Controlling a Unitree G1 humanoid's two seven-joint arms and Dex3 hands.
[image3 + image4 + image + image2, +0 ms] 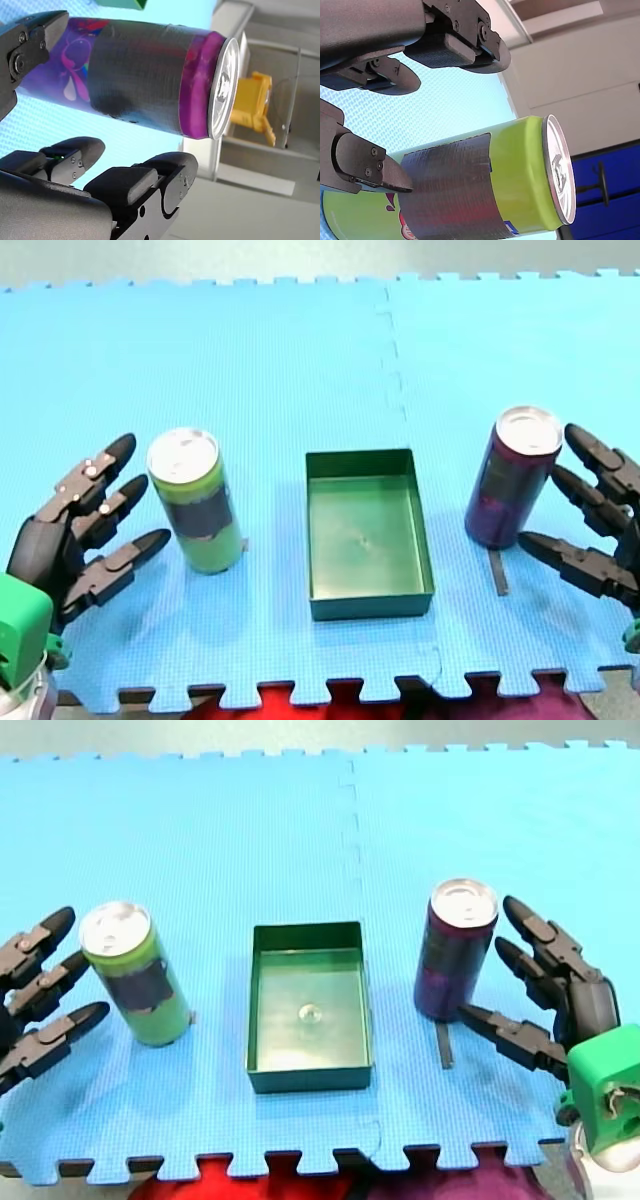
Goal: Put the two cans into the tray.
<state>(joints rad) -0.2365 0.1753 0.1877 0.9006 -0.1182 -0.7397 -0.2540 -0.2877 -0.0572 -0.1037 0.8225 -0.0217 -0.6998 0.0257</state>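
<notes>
Zero cans in the tray point(372, 605): green can point(197, 502) at its 9 o'clock, purple can point(513, 480) at 3. The left hand point(85, 530) and right hand point(595, 520) flank them, unclenched, empty.

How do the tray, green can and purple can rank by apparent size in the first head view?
Largest: green tray.
Then green can and purple can, which look alike in size; I would not rank them.

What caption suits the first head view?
Open left hand beside green can, open right hand beside purple can, green tray between.
</notes>
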